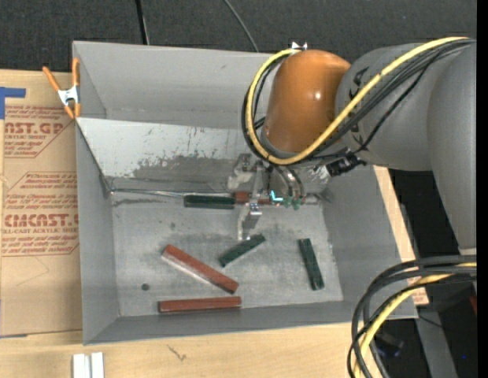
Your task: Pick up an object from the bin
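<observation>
My gripper [249, 228] hangs below the orange wrist cover, in the middle of the bin toward its back. Its lower end sits just above the upper end of a short dark green bar [242, 251] that lies slanted on the bin floor. Another dark green bar [208, 201] lies flat to the gripper's left, along the foot of the back wall, with a small red piece [242, 199] at its right end close to the gripper body. Whether the gripper touches either bar cannot be told.
A third dark green bar [310, 263] lies to the right on the floor. Two red-brown bars lie toward the front: one slanted [199, 268], one along the front wall [199, 305]. The arm and its yellow cables cover the bin's back right.
</observation>
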Available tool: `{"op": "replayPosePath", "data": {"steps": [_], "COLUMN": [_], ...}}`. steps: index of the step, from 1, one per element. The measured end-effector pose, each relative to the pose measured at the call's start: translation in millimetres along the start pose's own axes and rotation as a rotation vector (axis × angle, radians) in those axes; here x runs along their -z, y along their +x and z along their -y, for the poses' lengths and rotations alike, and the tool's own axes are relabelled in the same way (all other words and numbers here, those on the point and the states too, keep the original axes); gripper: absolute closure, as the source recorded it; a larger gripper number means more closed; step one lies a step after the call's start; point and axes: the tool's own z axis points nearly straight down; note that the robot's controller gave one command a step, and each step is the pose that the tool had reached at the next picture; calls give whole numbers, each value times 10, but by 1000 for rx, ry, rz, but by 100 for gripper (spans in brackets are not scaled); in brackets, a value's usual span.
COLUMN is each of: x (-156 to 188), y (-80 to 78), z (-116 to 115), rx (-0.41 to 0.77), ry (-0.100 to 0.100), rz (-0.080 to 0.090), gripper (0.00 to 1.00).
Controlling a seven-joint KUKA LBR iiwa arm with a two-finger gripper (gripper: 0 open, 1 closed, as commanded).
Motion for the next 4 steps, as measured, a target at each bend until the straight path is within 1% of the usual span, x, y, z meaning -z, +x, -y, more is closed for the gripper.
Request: {"op": "replayPosePath", "data": {"steps": [1, 2, 3, 4], "x": [43, -511, -769, -770], "y": [-19, 417, 618, 619], "z": [2, -2, -6, -5], "rx": [-1, -41, -59, -59], "ry": [0, -1, 0, 0], "rz": [7, 12, 6, 6], "gripper": [0, 0, 100, 100]}}
